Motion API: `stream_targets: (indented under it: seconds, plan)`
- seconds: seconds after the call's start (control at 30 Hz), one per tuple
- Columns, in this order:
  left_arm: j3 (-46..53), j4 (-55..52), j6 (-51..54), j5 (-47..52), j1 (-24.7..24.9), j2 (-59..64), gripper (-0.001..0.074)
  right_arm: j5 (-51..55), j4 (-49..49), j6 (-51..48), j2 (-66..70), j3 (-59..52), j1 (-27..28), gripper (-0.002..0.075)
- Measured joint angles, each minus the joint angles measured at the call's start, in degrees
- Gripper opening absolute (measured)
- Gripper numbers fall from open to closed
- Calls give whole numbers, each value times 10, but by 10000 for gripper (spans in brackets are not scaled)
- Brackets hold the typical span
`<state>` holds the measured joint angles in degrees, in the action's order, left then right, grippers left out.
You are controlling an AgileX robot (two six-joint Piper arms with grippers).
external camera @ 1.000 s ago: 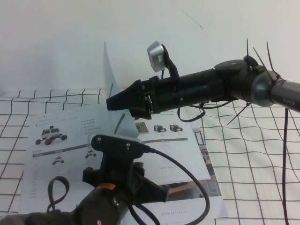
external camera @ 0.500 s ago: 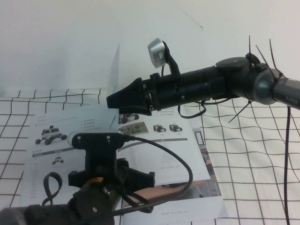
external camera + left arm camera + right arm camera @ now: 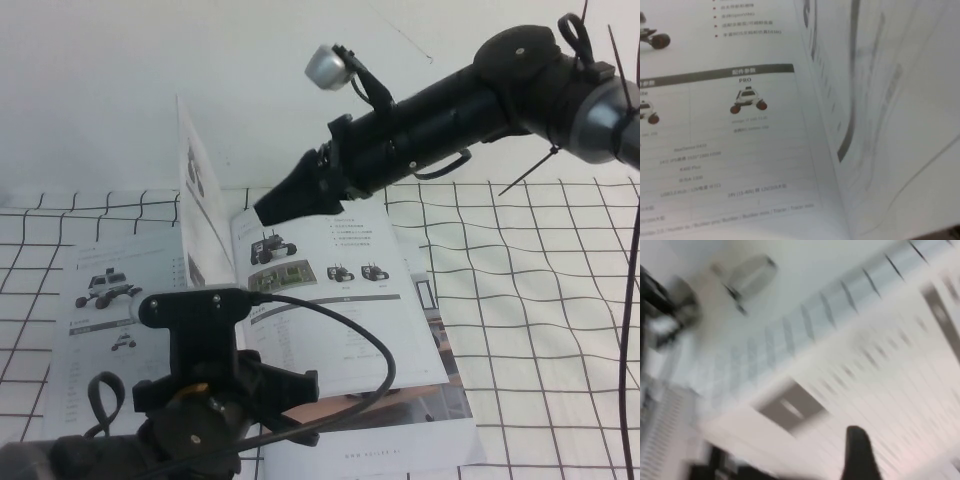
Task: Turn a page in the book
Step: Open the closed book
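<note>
Nearest the camera, the left end effector (image 3: 215, 385) hangs low over the near edge of the book (image 3: 340, 330), its black wrist housing and looping cable filling the foreground; its fingers are hidden from the high view and its own camera shows only print, so I cannot tell whether it is released or clenched. Compared with half a second ago it sits slightly further left, and against a second ago it has come down and left. Beyond it, the book lies open and flat on the desk (image 3: 540, 330), which is covered by a white cloth with a black grid. At the spine, the page (image 3: 200, 205) stands nearly upright, leaning slightly left, with print visible on its right face; earlier it rose further right and showed only a pale blank side. Further back, the right end effector (image 3: 275, 208) has lifted and tilted down since then, its tip just right of the standing page and apart from it, fingers released and holding nothing.
</note>
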<state>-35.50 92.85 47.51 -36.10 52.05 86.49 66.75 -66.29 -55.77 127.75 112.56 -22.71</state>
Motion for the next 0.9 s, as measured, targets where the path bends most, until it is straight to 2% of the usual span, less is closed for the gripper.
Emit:
stream_targets:
  seconds: [0.07,0.13,0.2,0.3,0.53,0.73,0.9]
  plan:
    - [0,9,11,19,0,-1,-2,-4,75,13,0,1,0,390]
    - [0,24,26,39,0,-5,-2,-4,157,23,3,1,0,286]
    - [0,49,35,40,0,-6,-2,-4,220,40,11,2,0,149]
    - [0,73,45,0,0,-6,-2,-4,267,65,31,2,0,43]
    - [0,83,76,-57,0,-7,-2,-7,269,78,97,3,-7,0]
    - [0,83,72,-44,0,-7,-2,-25,268,78,115,3,-25,-1]
    - [-2,83,72,26,-1,-7,-2,-35,295,95,117,5,-28,-1]
